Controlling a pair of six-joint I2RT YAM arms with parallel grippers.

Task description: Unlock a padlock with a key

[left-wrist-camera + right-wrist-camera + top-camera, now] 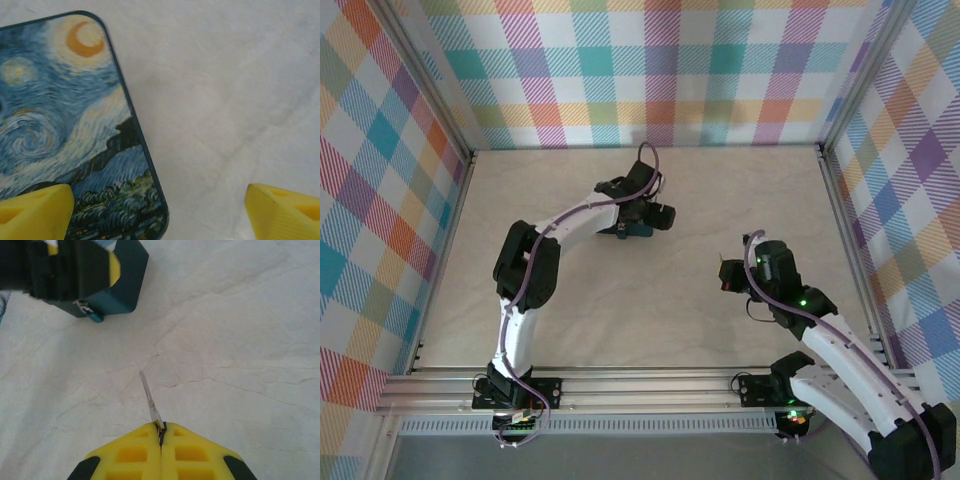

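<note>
While right jaws clamp the key (149,397), padlock (91,313) sits against tin (127,282).

Free room: bare table cloth (620,320) from the key (149,395) pinched in the right gripper (161,432) up to the tin (125,285).
Obstacles: the tin itself and the left gripper (65,270), spread wide over its top.
The padlock (92,314) sits just beside the tin's near corner.
Bounds: plaid walls (380,200) left, far and right.
</note>
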